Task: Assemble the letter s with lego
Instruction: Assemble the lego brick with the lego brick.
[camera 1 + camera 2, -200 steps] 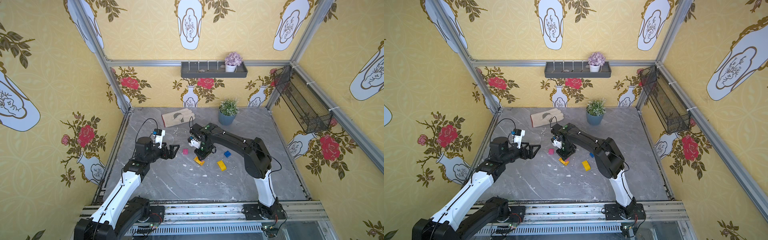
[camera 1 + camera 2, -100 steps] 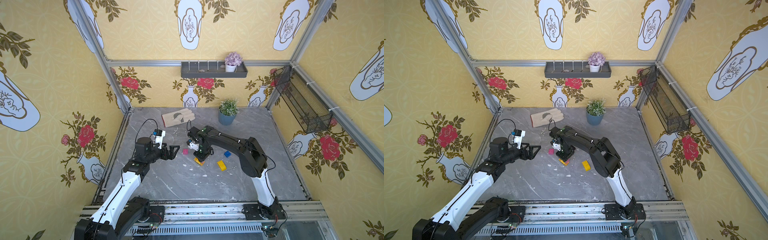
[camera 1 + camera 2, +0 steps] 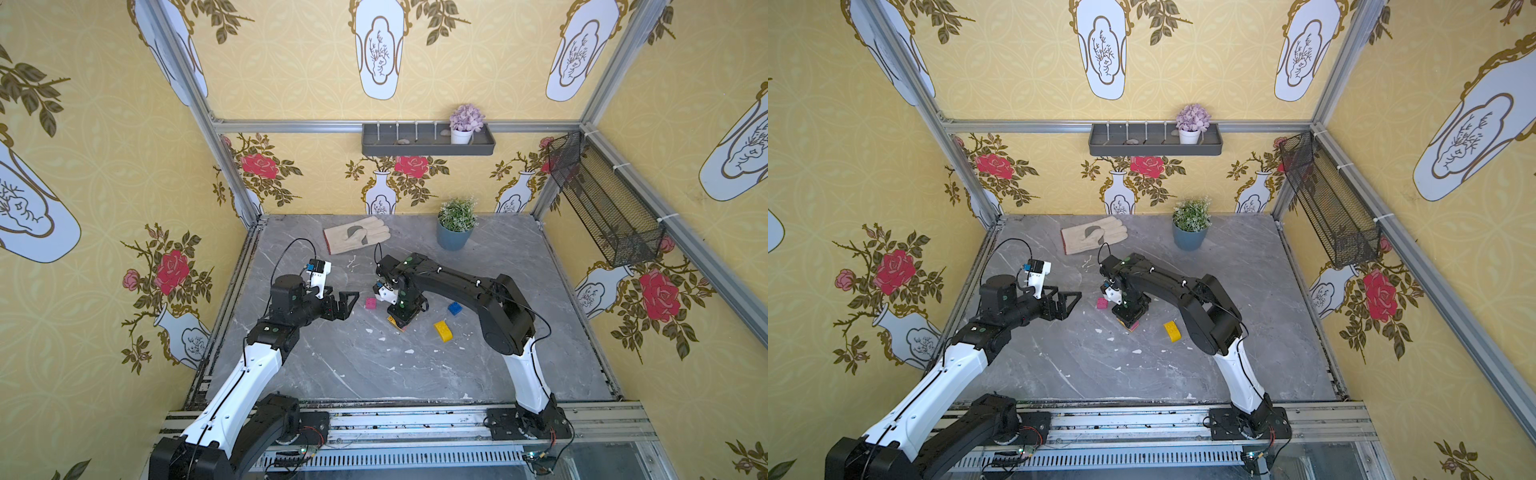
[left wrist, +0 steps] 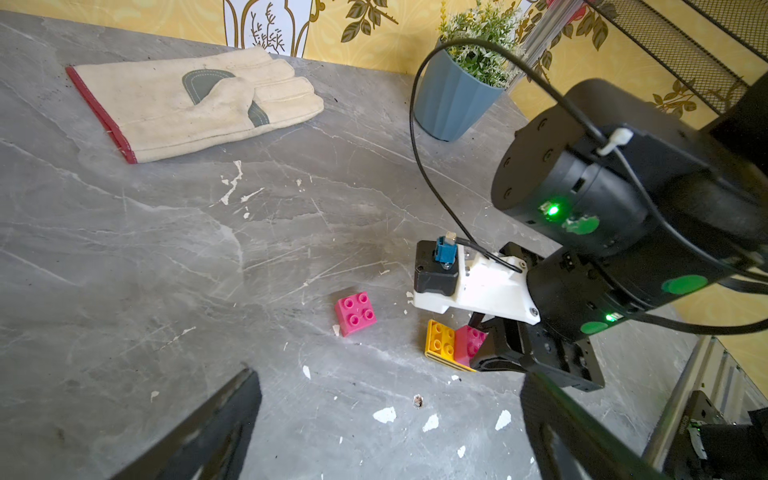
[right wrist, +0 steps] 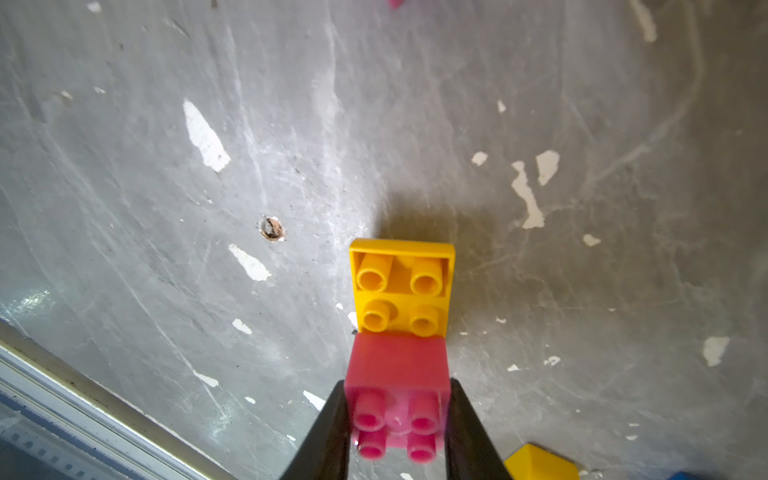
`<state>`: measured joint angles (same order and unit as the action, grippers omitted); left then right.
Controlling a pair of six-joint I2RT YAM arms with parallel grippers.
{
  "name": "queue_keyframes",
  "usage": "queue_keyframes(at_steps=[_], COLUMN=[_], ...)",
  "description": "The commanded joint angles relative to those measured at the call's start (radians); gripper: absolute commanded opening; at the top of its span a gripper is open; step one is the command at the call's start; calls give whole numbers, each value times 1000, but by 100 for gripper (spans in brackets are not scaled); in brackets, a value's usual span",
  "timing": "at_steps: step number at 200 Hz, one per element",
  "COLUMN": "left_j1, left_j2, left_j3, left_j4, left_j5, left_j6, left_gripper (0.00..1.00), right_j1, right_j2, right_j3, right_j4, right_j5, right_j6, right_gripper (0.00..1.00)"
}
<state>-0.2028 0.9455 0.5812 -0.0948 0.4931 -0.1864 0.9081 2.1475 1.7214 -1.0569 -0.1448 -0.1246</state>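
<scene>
Pink brick (image 5: 397,361), clamped between the jaws of the right pincer (image 5: 397,419), sits on one half of a yellow brick (image 5: 401,291) directly beneath it (seemingly the first joint of the S). Next, I judge, a firm downward press, then release. Just beside the pincer lies a loose pink brick (image 3: 370,303); a blue brick (image 3: 455,308) and second yellow brick (image 3: 443,331) lie near its other side. The left pincer (image 3: 351,306) hovers gaping, empty. Scuffed grey marble table (image 3: 353,374); farther off, a glove (image 3: 357,239), potted plant (image 3: 454,239), flowered yellow walls (image 3: 291,62).
</scene>
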Motion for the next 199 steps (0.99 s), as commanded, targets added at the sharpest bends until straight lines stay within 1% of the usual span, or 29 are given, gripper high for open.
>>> queue_keyframes(at_steps=[1,67,88,98,191,199], left_j1=[2,2,2,2,2,2], left_j2=[-1,1,3,3,4,4], left_j3=[-6,-6,-4,-3,-4,-3], left_j4=[7,7,6,6,6,6], left_j5=[-4,-1,-1,-1,2,2], left_j6=[15,15,16,16,18,19], left_gripper=[100,100,100,100,100,100], right_j1=[0,-7,-14,-17,-15,-15], right_j2=[-3,17,21,20,35,37], right_j3=[-18,-30,-37,-39,-48,-48], right_j4=[0,18,26,31,58,62], right_j5=[-14,11,24,32,44,45], right_j6=[4,34,50,60,77,79], right_gripper=[30,30,29,26,25,23])
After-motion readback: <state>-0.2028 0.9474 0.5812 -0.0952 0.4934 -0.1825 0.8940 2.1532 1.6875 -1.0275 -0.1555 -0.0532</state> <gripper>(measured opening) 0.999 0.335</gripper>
